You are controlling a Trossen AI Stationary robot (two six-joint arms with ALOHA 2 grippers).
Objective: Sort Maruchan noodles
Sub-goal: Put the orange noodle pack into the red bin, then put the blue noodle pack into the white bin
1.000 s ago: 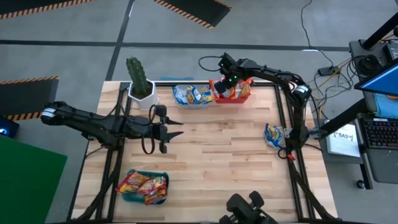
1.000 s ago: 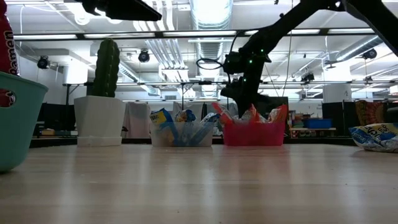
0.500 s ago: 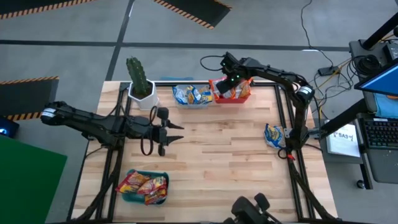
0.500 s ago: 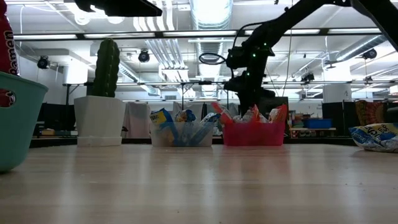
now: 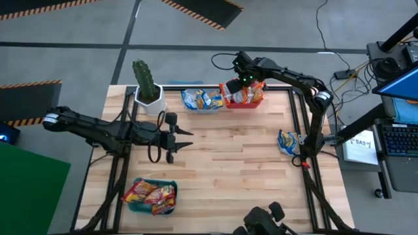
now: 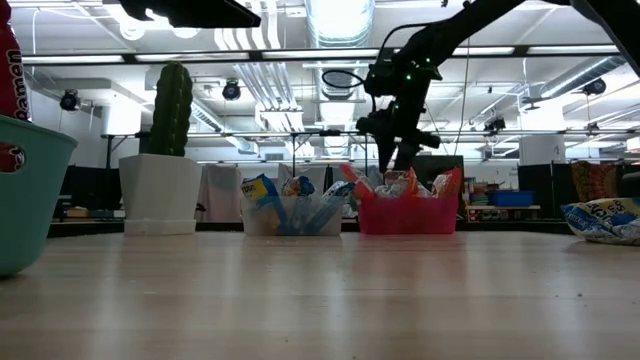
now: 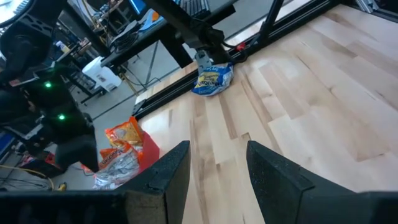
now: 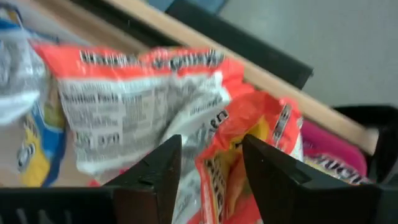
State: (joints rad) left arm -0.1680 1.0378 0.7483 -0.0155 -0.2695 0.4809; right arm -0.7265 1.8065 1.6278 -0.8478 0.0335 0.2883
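My right gripper (image 5: 243, 85) (image 6: 396, 160) hangs open just above the red bin (image 5: 243, 103) at the far edge. The fingers stand apart over the orange-red noodle packets (image 8: 137, 106) that stick up out of the bin. One blue-white noodle packet (image 5: 287, 141) (image 7: 211, 78) lies flat on the table by the right edge. Blue-white packets fill the clear bin (image 5: 201, 100). Red-yellow packets lie in the teal bin (image 5: 151, 196) near the front left. My left gripper (image 5: 186, 138) (image 7: 217, 162) hovers open over the table's left half, with nothing between its fingers.
A cactus in a white pot (image 5: 147, 88) stands at the far left corner, beside the clear bin. The bare wood of the table's middle (image 5: 235, 156) lies between the two arms. Black frame rails run along the table's left and right edges.
My right gripper has risen out of the red bin and has opened. The orange packets stay in the bin.
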